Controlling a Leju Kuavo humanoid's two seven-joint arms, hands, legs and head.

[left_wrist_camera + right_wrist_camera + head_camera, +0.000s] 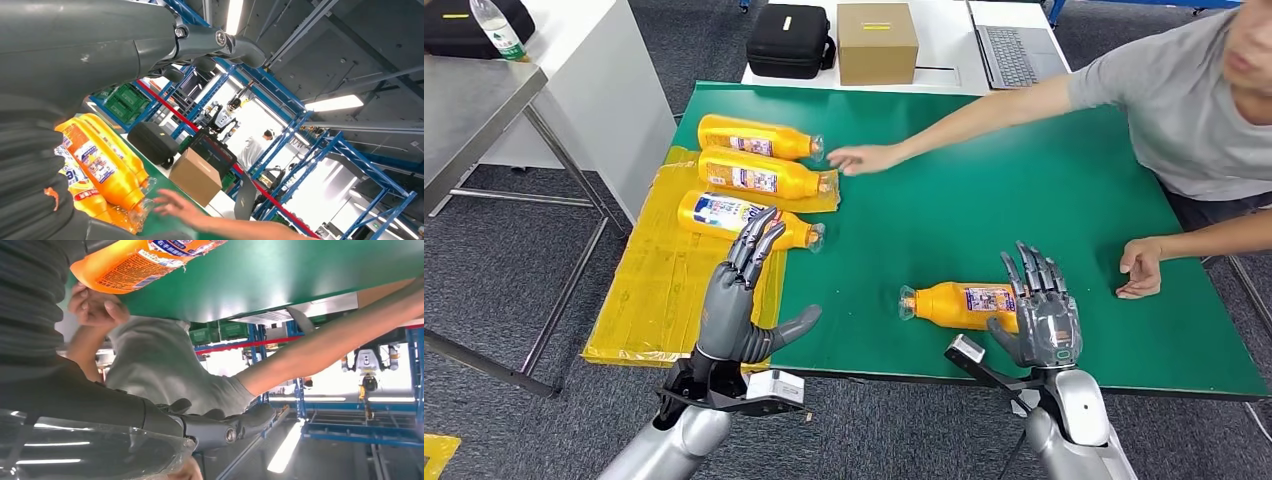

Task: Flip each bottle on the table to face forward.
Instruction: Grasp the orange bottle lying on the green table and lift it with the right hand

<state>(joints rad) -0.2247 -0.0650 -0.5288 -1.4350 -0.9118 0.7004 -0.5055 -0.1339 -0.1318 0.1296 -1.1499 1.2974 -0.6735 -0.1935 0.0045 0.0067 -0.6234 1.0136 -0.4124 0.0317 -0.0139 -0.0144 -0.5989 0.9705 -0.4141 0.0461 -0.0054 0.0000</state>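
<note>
The right hand (1042, 322) is sitting just at the near side of the lone orange bottle (959, 304), fingers (1030, 270) spread and pointing up, palm close behind the bottle's base end but closing on nothing. That bottle is lying on its side on the green table (1024, 200), label showing, clear cap pointing toward the robot's left. The left hand (742, 300) is hovering open too, fingers fanned over the nearest of three bottles (749, 175) lying in a row on a yellow sheet (659, 300) at the table's left edge. A person's hand (864, 158) is reaching in near the caps of that row (the other one is resting on the table off to the right). The bottles are looking full, so probably fairly heavy, with smooth rounded plastic that is likely slippery and prone to rolling. The sensible hold is around the wide labelled body, not the narrow neck.
</note>
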